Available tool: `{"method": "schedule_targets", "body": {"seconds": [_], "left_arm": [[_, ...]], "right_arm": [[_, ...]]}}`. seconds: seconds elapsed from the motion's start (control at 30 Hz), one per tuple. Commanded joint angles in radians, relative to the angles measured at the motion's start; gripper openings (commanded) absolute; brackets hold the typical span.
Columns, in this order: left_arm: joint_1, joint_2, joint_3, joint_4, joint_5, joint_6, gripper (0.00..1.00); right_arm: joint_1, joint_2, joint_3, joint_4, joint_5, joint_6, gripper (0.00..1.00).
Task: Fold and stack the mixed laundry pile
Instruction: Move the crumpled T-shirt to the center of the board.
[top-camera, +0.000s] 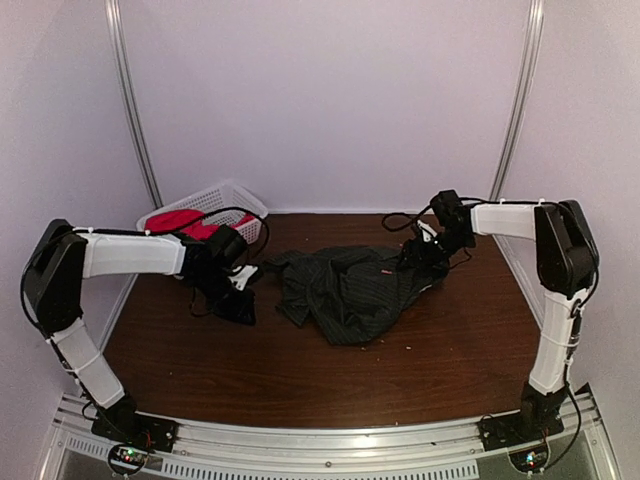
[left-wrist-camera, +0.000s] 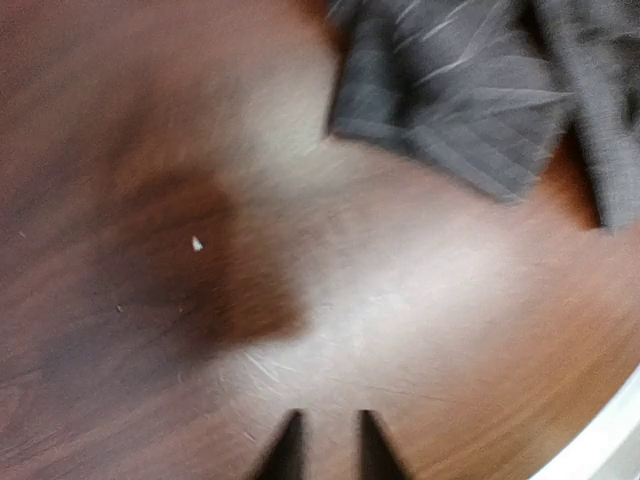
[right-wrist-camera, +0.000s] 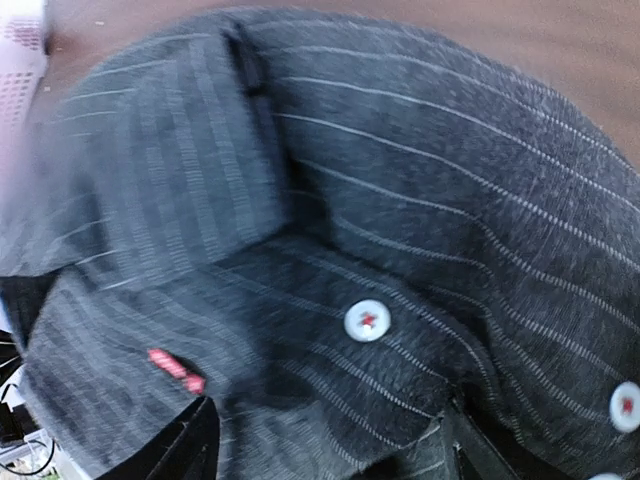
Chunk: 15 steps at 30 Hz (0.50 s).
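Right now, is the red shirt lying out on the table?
No, the red shirt sits inside the white basket at the back left corner.

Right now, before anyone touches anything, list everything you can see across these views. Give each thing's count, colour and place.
table: one, dark brown wood, under everything
basket: one, white plastic lattice, at the table's far left corner
T-shirt: one, bright red-pink, lying in the basket
shirt: one, dark charcoal with pinstripes, crumpled on the middle of the table
buttons: at least two, white with red thread, on the shirt's front
left gripper: one, black, slightly open and holding nothing, over bare table left of the shirt
right gripper: one, black, open, fingers either side of the fabric at the shirt's right end
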Motion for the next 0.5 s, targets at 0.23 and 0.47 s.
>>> {"method": "schedule_targets", "body": {"seconds": [0.23,0.47], "left_arm": [[-0.006,0.233,0.578,0.129,0.121,-0.017,0.61],[-0.044,0.54,0.933,0.126,0.206,-0.048,0.73]], "right_arm": [[0.024,-0.307,-0.104,-0.029,-0.109,-0.029,0.81],[0.018,-0.423,-0.206,0.001,-0.139,0.021,0.85]]}}
